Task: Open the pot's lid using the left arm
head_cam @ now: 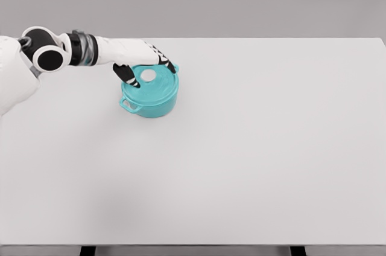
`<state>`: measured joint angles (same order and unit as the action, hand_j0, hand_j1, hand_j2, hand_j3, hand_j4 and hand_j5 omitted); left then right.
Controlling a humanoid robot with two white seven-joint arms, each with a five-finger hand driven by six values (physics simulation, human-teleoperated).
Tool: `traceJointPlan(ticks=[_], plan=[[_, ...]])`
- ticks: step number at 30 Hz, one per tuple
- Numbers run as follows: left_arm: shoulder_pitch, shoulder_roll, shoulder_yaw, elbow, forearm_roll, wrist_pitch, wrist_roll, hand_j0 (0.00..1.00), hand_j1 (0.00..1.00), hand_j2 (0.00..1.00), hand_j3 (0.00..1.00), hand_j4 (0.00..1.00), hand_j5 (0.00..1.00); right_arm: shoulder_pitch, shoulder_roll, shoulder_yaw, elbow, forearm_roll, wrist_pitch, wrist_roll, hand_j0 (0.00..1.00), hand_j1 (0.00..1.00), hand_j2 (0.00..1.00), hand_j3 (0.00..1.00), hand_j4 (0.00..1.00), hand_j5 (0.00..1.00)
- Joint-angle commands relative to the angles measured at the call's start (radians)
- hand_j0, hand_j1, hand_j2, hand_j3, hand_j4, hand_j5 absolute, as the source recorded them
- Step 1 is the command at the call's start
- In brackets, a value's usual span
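At the far left of the frame the robot's white shoulder and the left arm come in, with a black-and-white elbow joint and a grey ribbed wrist cuff in the upper left. The arm runs rightward to the left hand (140, 57), which hangs over the pot (151, 95). Its fingers (128, 75) are spread and curved downward around the white knob (148, 75) on the lid (152, 80), dark tips near the knob on either side, though whether they actually touch it cannot be told. The teal pot sits left of centre in the upper half of the white surface (253, 159), lid still on, one side handle facing the lower left.
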<state>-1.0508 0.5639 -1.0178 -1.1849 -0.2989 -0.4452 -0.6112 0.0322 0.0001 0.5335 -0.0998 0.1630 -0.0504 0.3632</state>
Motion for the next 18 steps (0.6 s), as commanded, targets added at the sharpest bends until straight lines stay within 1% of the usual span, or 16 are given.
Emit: traceJointPlan(ticks=[1,2,4,5,9,14,18], plan=[[-0.002,0.001,-0.019,0.001,0.003,0.005,0.000,0.80,0.80,0.80,0.80,0.80,0.80,0.000,0.000,0.000,0.000,0.000,0.000,0.000,1.00,1.00,1.00,1.00,1.00,1.00],[-0.002,0.001,-0.019,0.001,0.003,0.005,0.000,0.79,0.79,0.79,0.79,0.79,0.79,0.000,0.000,0.000,0.000,0.000,0.000,0.000,1.00,1.00,1.00,1.00,1.00,1.00],[-0.002,0.001,-0.021,0.001,0.000,0.005,0.000,0.73,0.73,0.73,0.73,0.73,0.73,0.000,0.000,0.000,0.000,0.000,0.000,0.000,1.00,1.00,1.00,1.00,1.00,1.00],[-0.002,-0.001,-0.021,0.001,0.000,0.006,0.000,0.73,0.73,0.73,0.73,0.73,0.73,0.000,0.000,0.000,0.000,0.000,0.000,0.000,1.00,1.00,1.00,1.00,1.00,1.00],[-0.008,-0.001,-0.021,0.001,0.000,0.005,0.000,0.61,0.61,0.61,0.61,0.61,0.61,0.000,0.000,0.000,0.000,0.000,0.000,0.000,1.00,1.00,1.00,1.00,1.00,1.00],[-0.008,0.001,-0.021,0.001,0.001,0.005,0.000,0.53,0.53,0.53,0.53,0.53,0.53,0.000,0.000,0.000,0.000,0.000,0.000,0.000,1.00,1.00,1.00,1.00,1.00,1.00],[-0.015,0.008,-0.021,-0.001,0.001,0.000,0.000,0.40,0.40,0.40,0.40,0.40,0.40,0.000,0.000,0.000,0.000,0.000,0.000,0.000,1.00,1.00,1.00,1.00,1.00,1.00]])
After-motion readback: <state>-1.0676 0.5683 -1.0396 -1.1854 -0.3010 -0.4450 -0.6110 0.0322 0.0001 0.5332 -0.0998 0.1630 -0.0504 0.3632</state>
